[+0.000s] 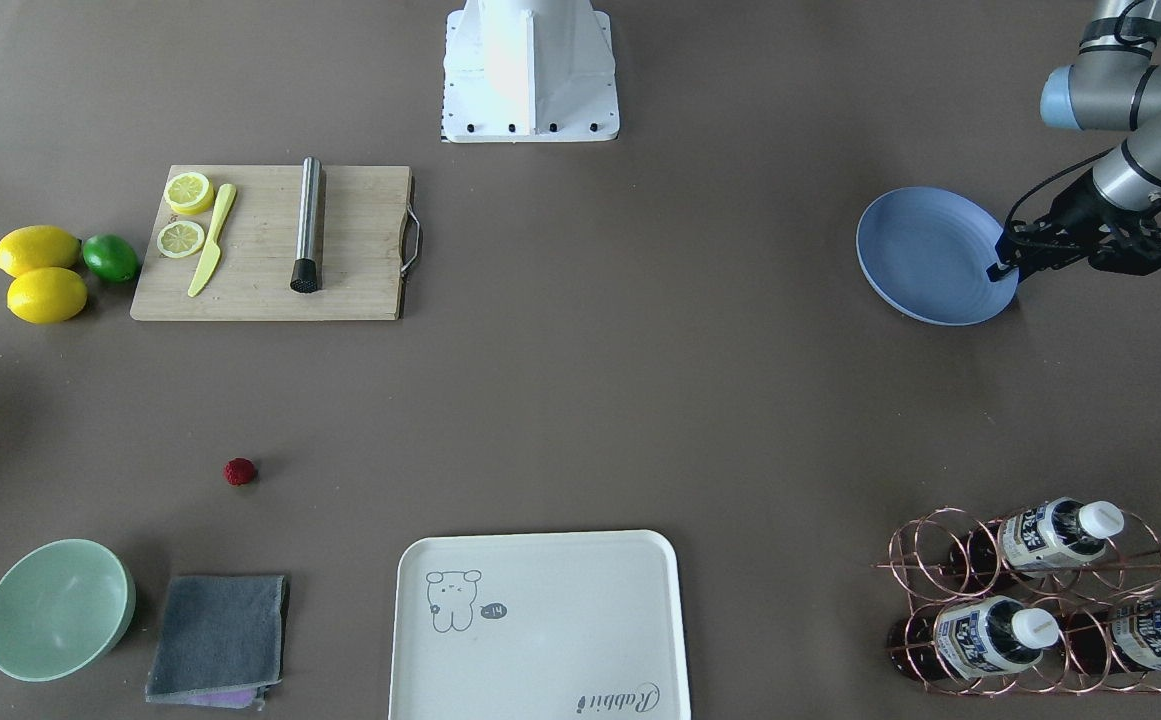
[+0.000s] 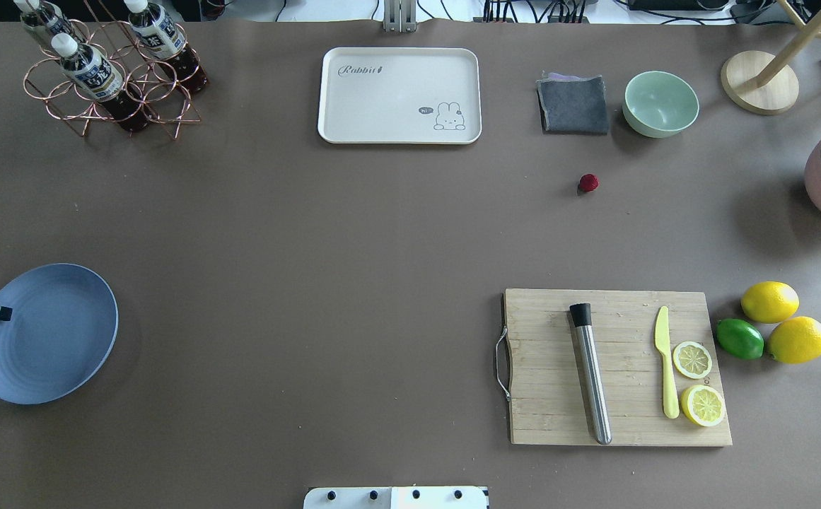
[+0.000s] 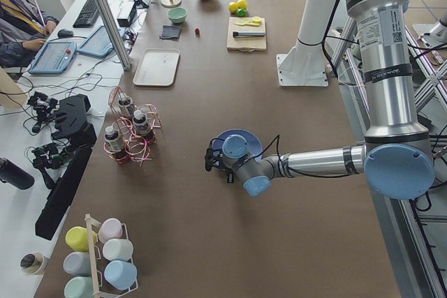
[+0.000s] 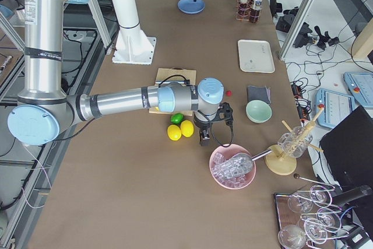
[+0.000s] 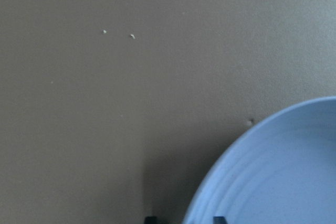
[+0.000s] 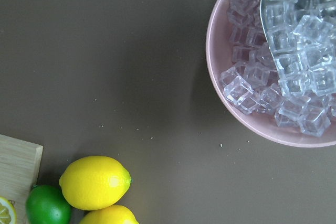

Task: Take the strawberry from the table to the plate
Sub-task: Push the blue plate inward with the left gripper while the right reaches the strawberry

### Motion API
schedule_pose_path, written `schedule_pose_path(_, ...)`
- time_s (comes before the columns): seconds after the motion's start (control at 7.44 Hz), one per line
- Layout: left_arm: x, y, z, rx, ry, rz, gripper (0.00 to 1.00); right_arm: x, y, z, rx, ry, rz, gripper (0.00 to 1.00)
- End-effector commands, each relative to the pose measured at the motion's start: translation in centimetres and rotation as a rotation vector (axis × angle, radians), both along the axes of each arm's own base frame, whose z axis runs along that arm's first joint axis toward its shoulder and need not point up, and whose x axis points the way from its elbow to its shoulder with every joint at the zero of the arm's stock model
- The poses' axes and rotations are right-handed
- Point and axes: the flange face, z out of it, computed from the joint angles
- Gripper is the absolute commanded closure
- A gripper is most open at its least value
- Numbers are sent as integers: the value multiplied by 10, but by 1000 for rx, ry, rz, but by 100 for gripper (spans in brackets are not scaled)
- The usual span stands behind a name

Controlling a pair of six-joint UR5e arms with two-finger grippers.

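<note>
The strawberry point(image 1: 240, 471) point(image 2: 588, 183), small and deep red, lies alone on the brown table point(image 2: 353, 233), near the grey cloth and the green bowl. The blue plate point(image 1: 930, 255) point(image 2: 46, 332) point(image 5: 273, 171) is empty and sits far across the table. My left gripper point(image 1: 1002, 262) point(image 5: 185, 219) is at its rim. The two fingertips point(image 5: 150, 218) stand apart with the rim between them, and it is closing. My right gripper point(image 4: 204, 139) shows only in the right side view, between the lemons and the ice bowl. It is open.
A cutting board point(image 2: 615, 364) carries a steel muddler, a yellow knife and lemon slices. Two lemons point(image 2: 771, 302) and a lime point(image 2: 740, 338) lie beside it. A green bowl point(image 2: 660, 103), grey cloth point(image 2: 573, 104), cream tray point(image 2: 399, 95), bottle rack point(image 2: 109, 67) and pink ice bowl point(image 6: 273, 56) line the edges.
</note>
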Motion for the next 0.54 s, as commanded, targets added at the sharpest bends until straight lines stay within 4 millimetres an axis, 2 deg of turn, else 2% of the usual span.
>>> schedule_pose_path(0.0,1,0,-2,-3,4,4,100,-9,-11,-12,-7,-2,15,0)
schedule_pose_path(0.13,3,-3,-9,-7,15,4,100,-20,-24,-28,1,-8,20,0)
schedule_pose_path(0.27,19,-19,-32,-35,69,8,100,-40,-42,-54,-2,-15,35,1)
schedule_pose_path(0.4,33,-39,-67,-87,140,-14,100,-64,-62,-86,11,-27,40,2)
